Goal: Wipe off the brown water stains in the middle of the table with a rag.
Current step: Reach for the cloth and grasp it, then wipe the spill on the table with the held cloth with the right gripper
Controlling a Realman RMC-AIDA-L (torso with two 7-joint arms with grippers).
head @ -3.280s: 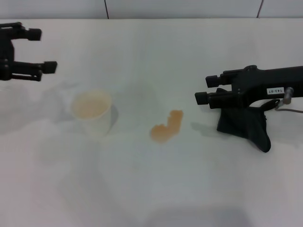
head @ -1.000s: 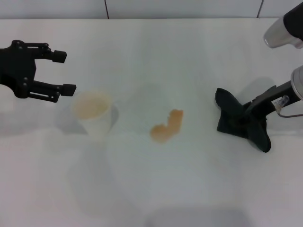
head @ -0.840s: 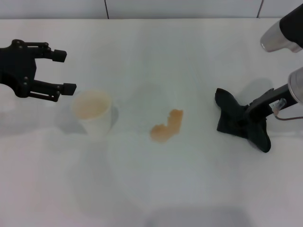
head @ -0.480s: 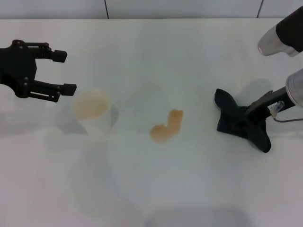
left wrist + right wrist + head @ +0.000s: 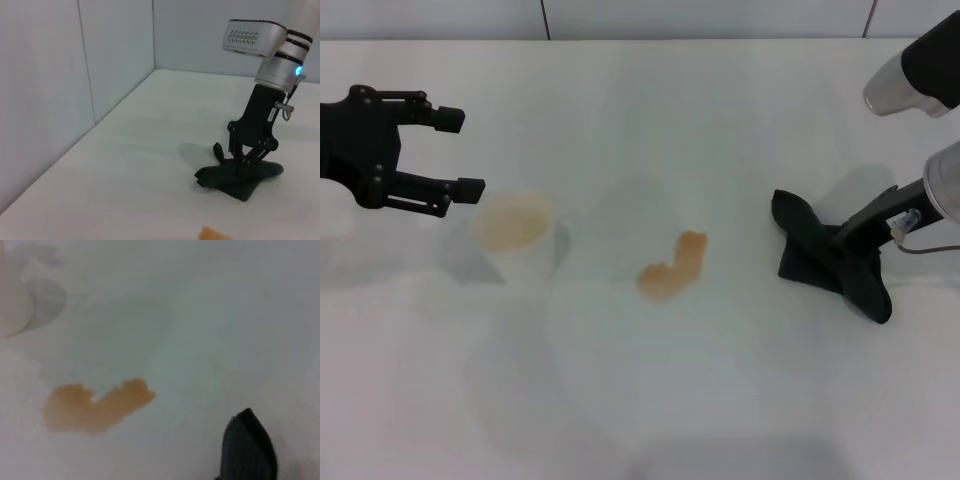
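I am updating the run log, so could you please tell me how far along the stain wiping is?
Early stage. Nothing is wiped: the brown water stains sit whole on the table. In hand: the right gripper is down on the rag, apparently picking it up, well apart from the stains. The left gripper waits open near the cup. Carrying and wiping remain.

1. My right gripper point(image 5: 838, 250) presses down into the rag point(image 5: 830, 262), so I cannot tell from the head view how its fingertips stand.
2. My right wrist view shows only one pointed corner of the rag.
3. My left wrist view cuts off the brown water stains point(image 5: 216, 234) at its edge.
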